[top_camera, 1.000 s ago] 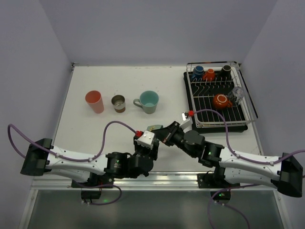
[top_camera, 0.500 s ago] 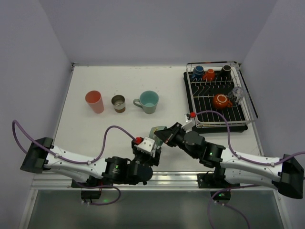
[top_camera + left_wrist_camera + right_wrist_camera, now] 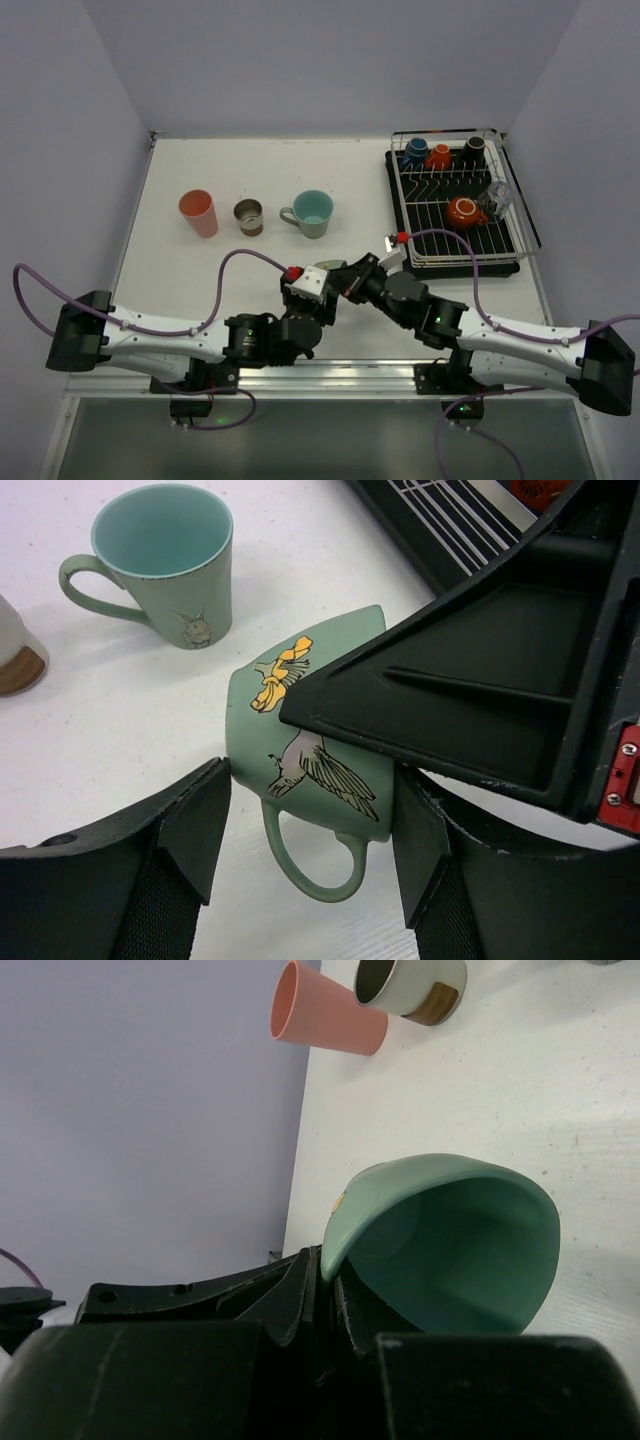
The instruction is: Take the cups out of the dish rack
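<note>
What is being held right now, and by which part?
The right gripper pinches the tipped green mug by its rim. The left gripper has its fingers on either side of the mug's body; whether they grip it cannot be told.

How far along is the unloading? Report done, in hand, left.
Done: pink tumbler, brown cup and teal mug stand on the table. In hand: green bird mug, rim pinched by the right end effector, flanked by the left end effector, grip unclear. Left in the dish rack: blue cup, far orange cup, black cup, near orange cup, clear glass.
</note>
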{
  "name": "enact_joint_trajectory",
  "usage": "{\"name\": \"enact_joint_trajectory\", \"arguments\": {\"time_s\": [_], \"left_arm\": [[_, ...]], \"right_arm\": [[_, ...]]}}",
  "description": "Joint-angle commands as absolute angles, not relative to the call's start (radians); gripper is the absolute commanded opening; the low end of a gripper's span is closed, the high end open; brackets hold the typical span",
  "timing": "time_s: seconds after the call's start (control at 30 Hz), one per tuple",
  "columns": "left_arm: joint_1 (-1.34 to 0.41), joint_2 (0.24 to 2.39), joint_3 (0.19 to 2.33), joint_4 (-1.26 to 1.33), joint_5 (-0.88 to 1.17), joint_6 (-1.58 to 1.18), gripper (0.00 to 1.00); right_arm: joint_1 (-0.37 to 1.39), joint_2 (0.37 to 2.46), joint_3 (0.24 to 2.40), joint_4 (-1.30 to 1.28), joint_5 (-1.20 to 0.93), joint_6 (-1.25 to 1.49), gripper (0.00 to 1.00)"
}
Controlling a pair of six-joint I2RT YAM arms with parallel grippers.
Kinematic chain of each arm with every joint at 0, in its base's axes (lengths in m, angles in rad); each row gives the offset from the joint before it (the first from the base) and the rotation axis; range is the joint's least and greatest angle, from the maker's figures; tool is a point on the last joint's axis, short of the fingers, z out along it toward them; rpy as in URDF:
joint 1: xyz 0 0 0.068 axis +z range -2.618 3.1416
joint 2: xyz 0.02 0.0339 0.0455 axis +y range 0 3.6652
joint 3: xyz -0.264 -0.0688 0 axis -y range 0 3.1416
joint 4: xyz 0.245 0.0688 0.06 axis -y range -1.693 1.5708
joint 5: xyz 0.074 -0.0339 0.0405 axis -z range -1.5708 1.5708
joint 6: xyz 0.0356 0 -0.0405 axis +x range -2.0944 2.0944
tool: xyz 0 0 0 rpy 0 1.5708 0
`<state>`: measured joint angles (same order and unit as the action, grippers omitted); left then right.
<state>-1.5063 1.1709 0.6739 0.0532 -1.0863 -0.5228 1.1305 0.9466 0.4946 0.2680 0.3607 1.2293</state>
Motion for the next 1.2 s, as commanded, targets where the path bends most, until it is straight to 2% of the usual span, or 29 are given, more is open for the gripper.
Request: {"name": "enact_joint_trajectory", "arguments": {"time_s": [0.0, 0.07, 0.2, 0.27, 0.3, 0.33, 0.53, 0.63, 0.7, 0.73, 0.83, 0.87, 0.9, 1.13, 1.17], "left_arm": [[-1.477, 1.201, 0.692, 0.175, -1.173, -0.493, 0.67], [-1.476, 1.238, 0.707, 0.141, -1.21, -0.479, 0.59], [-1.473, 1.288, 0.726, 0.094, -1.301, -0.466, 0.29], [-1.465, 1.31, 0.73, 0.065, -1.327, -0.479, 0.18], [-1.462, 1.313, 0.723, 0.064, -1.333, -0.482, 0.07], [-1.456, 1.319, 0.715, 0.066, -1.332, -0.488, 0.01], [-1.44, 1.287, 0.588, 0.236, -1.238, -0.5, 0.0], [-1.44, 1.256, 0.532, 0.336, -1.198, -0.485, 0.0], [-1.439, 1.243, 0.503, 0.379, -1.186, -0.498, 0.0], [-1.439, 1.227, 0.497, 0.377, -1.183, -0.508, 0.0], [-1.436, 1.21, 0.469, 0.361, -1.181, -0.569, 0.0], [-1.422, 1.212, 0.463, 0.342, -1.175, -0.612, 0.0], [-1.414, 1.216, 0.456, 0.327, -1.158, -0.636, 0.0], [-1.333, 1.212, 0.445, 0.253, -1.121, -0.739, 0.0], [-1.31, 1.203, 0.454, 0.226, -1.082, -0.777, 0.0]], "right_arm": [[1.149, 0.96, 0.537, 0.348, 0.315, 1.227, 0.0], [1.149, 0.954, 0.537, 0.362, 0.302, 1.235, 0.0], [1.15, 0.911, 0.558, 0.338, 0.287, 1.235, 0.0], [1.149, 0.896, 0.584, 0.296, 0.27, 1.229, 0.0], [1.15, 0.896, 0.598, 0.278, 0.267, 1.223, 0.0], [1.15, 0.897, 0.607, 0.232, 0.268, 1.217, 0.0], [1.149, 0.972, 0.617, 0.179, 0.253, 1.259, 0.0], [1.149, 1.008, 0.614, 0.181, 0.244, 1.273, 0.06], [1.149, 1.014, 0.621, 0.175, 0.258, 1.273, 0.17], [1.149, 1.012, 0.623, 0.154, 0.267, 1.264, 0.3], [1.149, 0.999, 0.634, 0.101, 0.317, 1.249, 0.52], [1.149, 0.988, 0.634, 0.091, 0.333, 1.244, 0.66], [1.15, 0.983, 0.637, 0.074, 0.347, 1.236, 0.72], [1.149, 0.933, 0.653, -0.073, 0.42, 1.192, 0.77], [1.147, 0.917, 0.664, -0.113, 0.426, 1.184, 0.81]]}}
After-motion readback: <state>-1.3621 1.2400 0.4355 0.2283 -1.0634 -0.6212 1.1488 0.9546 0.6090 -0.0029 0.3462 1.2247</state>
